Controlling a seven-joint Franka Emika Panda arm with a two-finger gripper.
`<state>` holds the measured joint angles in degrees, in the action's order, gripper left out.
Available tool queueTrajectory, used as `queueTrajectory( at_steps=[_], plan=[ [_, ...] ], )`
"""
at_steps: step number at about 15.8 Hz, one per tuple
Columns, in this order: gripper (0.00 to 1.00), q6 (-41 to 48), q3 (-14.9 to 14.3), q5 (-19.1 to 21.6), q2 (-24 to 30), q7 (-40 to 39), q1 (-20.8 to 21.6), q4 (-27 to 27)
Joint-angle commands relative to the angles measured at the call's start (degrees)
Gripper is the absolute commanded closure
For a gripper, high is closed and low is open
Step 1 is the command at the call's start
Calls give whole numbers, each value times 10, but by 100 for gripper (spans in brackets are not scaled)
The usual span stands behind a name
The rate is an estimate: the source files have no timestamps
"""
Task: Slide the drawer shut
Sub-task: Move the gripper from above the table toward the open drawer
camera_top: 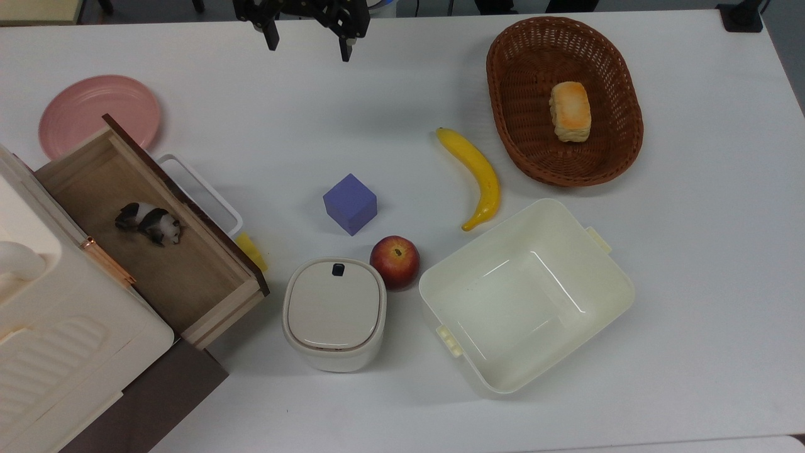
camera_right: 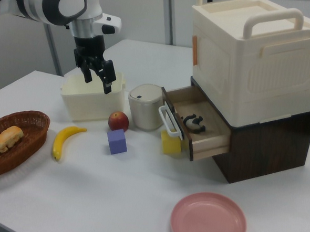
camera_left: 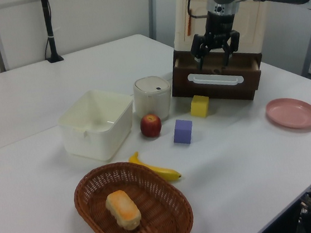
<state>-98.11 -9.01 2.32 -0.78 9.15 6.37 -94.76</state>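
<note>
Pincer (camera_top: 307, 39) hangs released, well apart from the open drawer (camera_top: 151, 239) below it in the top view — best press squarely on its dark front panel (camera_right: 176, 124)

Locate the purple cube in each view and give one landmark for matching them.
Top view: purple cube sits near the centre, up and to the left of the red apple.
Left view: purple cube lies at centre, right of the red apple.
Right view: purple cube lies left of centre, just below the red apple.
Shared landmark: the red apple beside it.
</note>
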Motion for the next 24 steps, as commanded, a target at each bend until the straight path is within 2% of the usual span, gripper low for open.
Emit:
queueTrajectory(
  at_steps=[1,4,8,10,16,17,18,20,21,24],
  plan=[
    [0,-15,0,-5,25,-38,18,-25],
    [0,-19,14,2,29,-33,18,-21],
    [0,-21,11,8,25,-7,14,-21],
    [0,-16,9,28,25,-7,8,-22],
    [1,-13,11,29,26,-11,7,-25],
    [18,-15,10,24,26,-11,7,-26],
    [49,-16,11,24,26,-12,7,-26],
    [90,-19,10,29,25,-22,6,-26],
    [99,-19,10,30,24,-22,7,-26],
    [100,-20,10,35,20,-12,6,-26]
  ],
)
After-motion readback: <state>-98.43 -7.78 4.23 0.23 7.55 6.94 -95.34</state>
